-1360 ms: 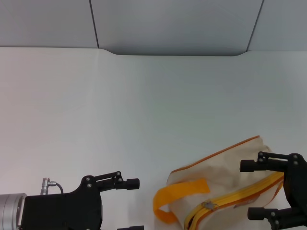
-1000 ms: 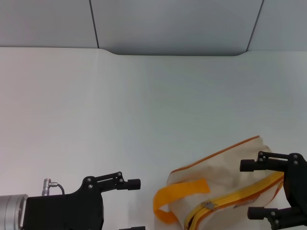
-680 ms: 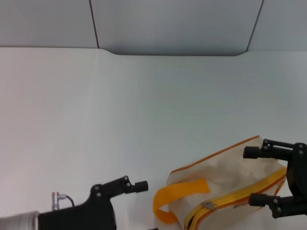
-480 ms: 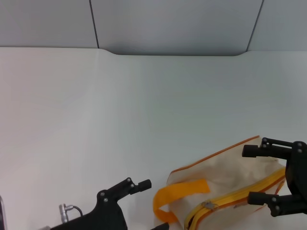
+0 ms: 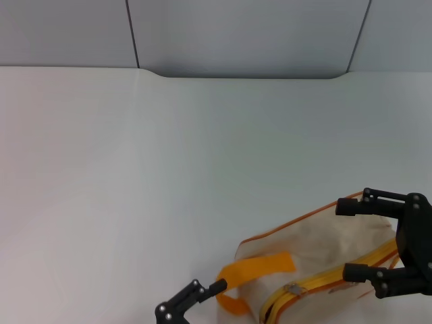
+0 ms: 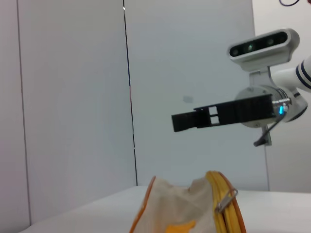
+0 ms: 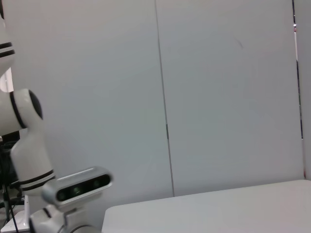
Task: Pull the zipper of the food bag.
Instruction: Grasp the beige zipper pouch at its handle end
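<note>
The cream food bag (image 5: 317,236) lies at the table's near right, with orange piping and an orange loop handle (image 5: 253,270) at its left end. The yellow-orange zipper (image 5: 337,275) runs along its near edge, with a silver pull tab (image 5: 293,289) near the left end. My right gripper (image 5: 351,240) is open, with its fingers astride the bag's right part. My left gripper (image 5: 216,309) is at the bottom edge, just left of the handle; one finger (image 5: 196,297) shows, the other is out of frame, so it is open. The left wrist view shows the bag (image 6: 180,201), the zipper (image 6: 224,216), the pull tab (image 6: 226,199) and the right gripper (image 6: 177,122) beyond.
The white table (image 5: 202,169) stretches away to a grey panelled wall (image 5: 243,34). The right wrist view shows only the wall, the table's edge (image 7: 218,204) and my left arm with its wrist camera (image 7: 77,187); the bag is out of that view.
My left arm has moved right and towards the near edge, mostly out of frame, its finger now beside the orange handle. My right gripper has shifted a little farther away over the bag.
</note>
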Action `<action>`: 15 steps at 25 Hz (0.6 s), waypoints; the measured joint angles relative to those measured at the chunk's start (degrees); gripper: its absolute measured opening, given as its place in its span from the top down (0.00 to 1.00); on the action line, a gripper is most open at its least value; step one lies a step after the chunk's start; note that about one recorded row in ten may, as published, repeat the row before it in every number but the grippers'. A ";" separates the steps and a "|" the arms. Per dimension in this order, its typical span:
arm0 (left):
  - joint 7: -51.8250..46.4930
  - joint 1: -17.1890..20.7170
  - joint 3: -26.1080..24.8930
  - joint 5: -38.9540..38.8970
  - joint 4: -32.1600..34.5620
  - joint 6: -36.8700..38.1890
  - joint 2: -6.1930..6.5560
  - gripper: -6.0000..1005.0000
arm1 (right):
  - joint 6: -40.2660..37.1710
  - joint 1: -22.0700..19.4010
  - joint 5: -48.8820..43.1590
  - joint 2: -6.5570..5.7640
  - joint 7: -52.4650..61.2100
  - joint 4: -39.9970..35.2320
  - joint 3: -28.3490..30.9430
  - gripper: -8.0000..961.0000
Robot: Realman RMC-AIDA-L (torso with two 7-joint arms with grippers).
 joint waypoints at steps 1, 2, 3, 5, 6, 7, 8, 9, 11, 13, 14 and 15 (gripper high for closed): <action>1.99 1.44 0.06 -0.03 -1.52 -1.32 -0.01 0.27 | 0.11 0.01 0.00 0.01 0.00 0.02 0.00 0.12; 2.98 2.14 -0.04 -0.02 -2.39 -2.25 -0.01 0.27 | 0.26 0.03 0.00 0.03 0.03 0.08 0.00 0.12; 3.94 2.86 -0.28 -0.03 -3.63 -3.68 -0.01 0.27 | 0.47 0.07 0.00 0.06 0.06 0.23 0.00 0.12; 4.80 3.84 -0.70 -0.05 -5.96 -6.62 -0.01 0.28 | 0.53 0.10 0.00 0.07 0.08 0.33 0.00 0.12; 4.94 4.01 -0.75 -0.05 -6.61 -7.48 -0.02 0.28 | 0.57 0.11 0.00 0.08 0.09 0.37 0.00 0.12; 5.24 4.19 -0.80 -0.11 -7.53 -8.65 -0.03 0.28 | 0.63 0.11 0.00 0.12 0.09 0.39 0.00 0.12; 5.74 4.37 -0.80 -0.26 -8.57 -10.08 -0.06 0.28 | 0.68 0.11 0.00 0.16 0.10 0.39 0.01 0.12; 6.43 4.55 -0.80 -0.48 -9.59 -11.33 -0.06 0.28 | 0.75 0.12 0.00 0.21 0.10 0.38 0.04 0.12; 8.69 5.15 -0.79 -1.27 -12.26 -14.58 -0.09 0.29 | 0.81 0.16 0.22 0.26 0.11 0.36 0.07 0.12; 10.33 5.72 -0.80 -2.55 -14.29 -17.11 -0.09 0.29 | 0.87 0.21 0.46 0.26 0.16 0.38 0.08 0.12; 10.96 5.95 -0.77 -3.66 -15.41 -18.39 -0.10 0.29 | 0.90 0.22 0.54 0.26 0.17 0.38 0.08 0.12; 11.37 6.07 -0.66 -4.88 -16.38 -19.52 -0.09 0.30 | 0.92 0.22 0.56 0.26 0.18 0.38 0.08 0.12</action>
